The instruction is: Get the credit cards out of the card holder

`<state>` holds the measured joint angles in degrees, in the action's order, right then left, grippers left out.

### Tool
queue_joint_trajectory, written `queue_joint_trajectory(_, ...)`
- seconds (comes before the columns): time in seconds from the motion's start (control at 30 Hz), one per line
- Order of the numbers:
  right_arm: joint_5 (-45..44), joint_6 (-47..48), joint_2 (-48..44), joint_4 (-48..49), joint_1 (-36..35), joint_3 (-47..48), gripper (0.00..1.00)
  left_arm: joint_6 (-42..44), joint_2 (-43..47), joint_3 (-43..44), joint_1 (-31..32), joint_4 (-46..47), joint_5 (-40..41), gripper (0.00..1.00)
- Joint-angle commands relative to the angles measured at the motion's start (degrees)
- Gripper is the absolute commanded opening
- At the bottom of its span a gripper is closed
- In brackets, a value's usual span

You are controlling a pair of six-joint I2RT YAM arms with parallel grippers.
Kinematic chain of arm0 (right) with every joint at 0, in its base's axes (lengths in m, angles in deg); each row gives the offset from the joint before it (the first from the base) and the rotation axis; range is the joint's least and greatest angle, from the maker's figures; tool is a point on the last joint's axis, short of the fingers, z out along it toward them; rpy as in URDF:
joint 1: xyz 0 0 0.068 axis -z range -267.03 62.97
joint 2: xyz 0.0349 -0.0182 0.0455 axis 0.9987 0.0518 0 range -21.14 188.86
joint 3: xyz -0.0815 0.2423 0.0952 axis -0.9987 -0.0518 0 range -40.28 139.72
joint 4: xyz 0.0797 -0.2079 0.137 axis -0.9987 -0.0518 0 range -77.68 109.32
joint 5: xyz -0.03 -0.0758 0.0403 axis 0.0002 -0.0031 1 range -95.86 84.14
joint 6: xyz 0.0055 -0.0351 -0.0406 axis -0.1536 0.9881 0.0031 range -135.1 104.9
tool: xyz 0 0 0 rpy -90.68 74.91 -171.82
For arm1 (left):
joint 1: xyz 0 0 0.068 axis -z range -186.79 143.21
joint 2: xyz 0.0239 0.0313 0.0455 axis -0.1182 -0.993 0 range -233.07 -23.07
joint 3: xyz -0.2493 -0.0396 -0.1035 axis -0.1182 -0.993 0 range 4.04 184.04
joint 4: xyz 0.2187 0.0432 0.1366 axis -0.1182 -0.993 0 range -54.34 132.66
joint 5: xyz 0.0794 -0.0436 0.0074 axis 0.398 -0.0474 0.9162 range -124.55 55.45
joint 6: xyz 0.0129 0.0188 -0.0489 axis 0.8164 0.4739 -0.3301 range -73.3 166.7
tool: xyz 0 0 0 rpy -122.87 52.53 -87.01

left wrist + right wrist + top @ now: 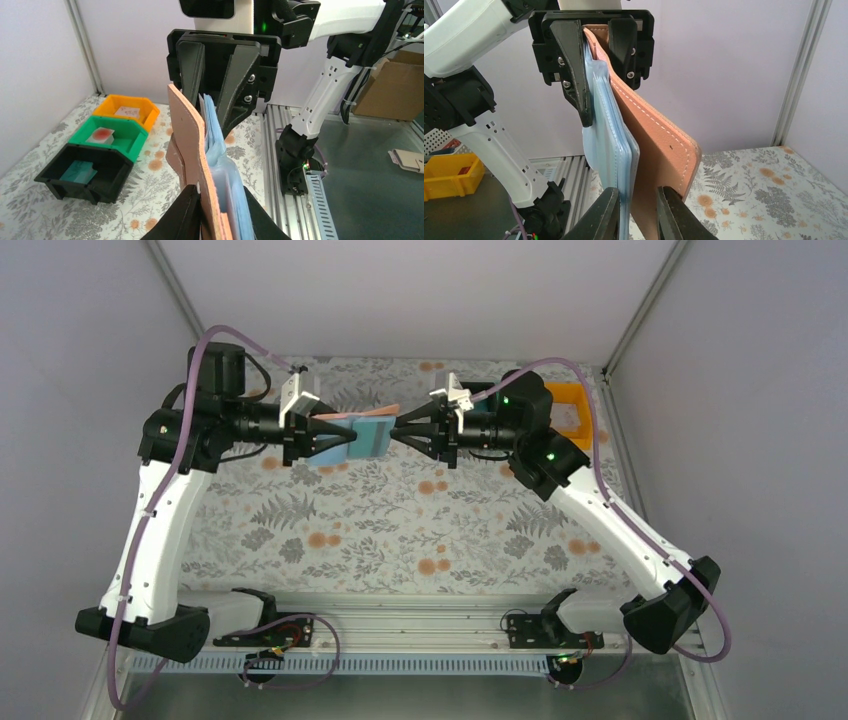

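The card holder (360,438), salmon-tan outside and light blue inside, hangs in the air between both grippers. My left gripper (345,440) is shut on its left end, with the holder (187,130) filling the jaws (220,197). My right gripper (398,430) is part open at the opposite edge. In the right wrist view its jaws (638,192) stand apart around the blue pockets and the salmon cover (659,145). A teal card with a dark stripe shows in the holder. A teal card (79,171), a white card with a red mark (101,135) and a whitish card (126,111) lie in bins.
The black bin (115,175), green bin (135,145) and orange bin (150,112) stand in a row on the floral table; only the orange bin (572,400) and part of the black bin show from above, behind my right arm. A metal rail (400,625) runs along the near edge.
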<state>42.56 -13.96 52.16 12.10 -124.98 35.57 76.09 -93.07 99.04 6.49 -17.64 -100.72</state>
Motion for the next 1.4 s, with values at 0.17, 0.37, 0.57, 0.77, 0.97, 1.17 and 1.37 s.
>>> queue_joint_trajectory(0.17, 0.4, -0.4, -0.5, -0.2, 0.5, 2.8, 0.24, 4.5, 1.1, 1.4, -0.2, -2.1, -4.6, 0.02)
queue_joint_trajectory(0.37, -1.0, -0.5, 0.2, -0.9, 0.5, 3.3, 0.26, 5.0, 1.1, 1.6, -0.2, -2.6, -5.7, 0.03)
queue_joint_trajectory(0.57, 0.5, -0.3, 1.4, -1.6, 0.5, 3.9, 0.35, 5.2, 0.9, 1.9, -0.2, -2.8, -6.6, 0.02)
queue_joint_trajectory(0.77, 3.2, -1.1, 1.5, 0.5, 0.4, 3.2, 0.44, 4.8, 0.9, 1.5, -0.2, -2.4, -6.4, 0.02)
queue_joint_trajectory(0.97, 3.1, -1.7, 2.5, 1.0, 0.3, 3.5, 0.44, 4.5, 0.7, 1.7, -0.2, -2.3, -6.8, 0.02)
queue_joint_trajectory(1.17, 5.3, 2.2, 0.6, 0.0, 0.9, 1.4, 0.45, 6.8, 0.7, 2.6, -0.1, -4.3, -8.7, 0.02)
queue_joint_trajectory(1.37, 7.1, 2.3, 0.6, -1.6, 1.1, 2.5, 0.45, 8.5, 0.9, 3.0, -0.2, -5.5, -9.5, 0.02)
